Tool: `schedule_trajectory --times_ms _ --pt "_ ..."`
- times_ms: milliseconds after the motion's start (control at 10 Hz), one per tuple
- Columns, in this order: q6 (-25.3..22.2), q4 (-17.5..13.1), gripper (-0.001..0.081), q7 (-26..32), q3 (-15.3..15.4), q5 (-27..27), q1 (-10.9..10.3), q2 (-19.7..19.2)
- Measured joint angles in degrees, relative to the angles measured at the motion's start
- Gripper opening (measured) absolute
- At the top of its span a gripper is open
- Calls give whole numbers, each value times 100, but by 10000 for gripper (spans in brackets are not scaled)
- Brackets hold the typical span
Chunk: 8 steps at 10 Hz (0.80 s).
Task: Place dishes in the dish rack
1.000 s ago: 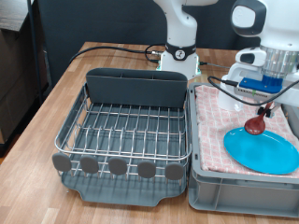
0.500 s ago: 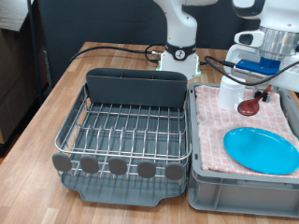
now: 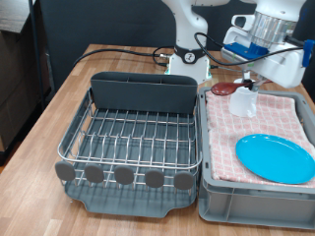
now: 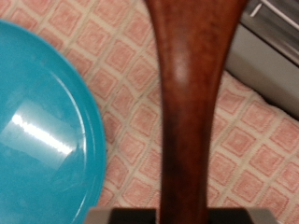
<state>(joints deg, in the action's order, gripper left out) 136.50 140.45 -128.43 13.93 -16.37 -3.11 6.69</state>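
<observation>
Above crate's far edge [image 3: 258, 190], jaws [image 3: 251, 79] gripping spoon [image 3: 225, 88], airborne

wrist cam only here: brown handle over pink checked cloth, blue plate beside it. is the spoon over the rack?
Observer: No. The wooden spoon is in the air in the gripper, above the far end of the grey crate, which sits to the exterior view's right of the dish rack.
Operator: anything in the rack?
Observer: No dish shows on its wires in the exterior view.
Operator: cup?
Observer: The white cup stands on the cloth in the crate, just under the spoon's handle. The blue plate lies in the same crate, nearer the exterior view's bottom.
</observation>
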Motion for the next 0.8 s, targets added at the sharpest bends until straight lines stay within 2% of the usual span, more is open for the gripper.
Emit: schedule_trajectory --times_ms 300,400,600,800 --pt "-342 388 90 -395 -153 272 34 612" --pt "-318 383 90 -353 -147 258 30 590" --pt "-433 422 90 -640 -189 346 57 603" --pt "-621 598 90 -856 -297 468 95 775"
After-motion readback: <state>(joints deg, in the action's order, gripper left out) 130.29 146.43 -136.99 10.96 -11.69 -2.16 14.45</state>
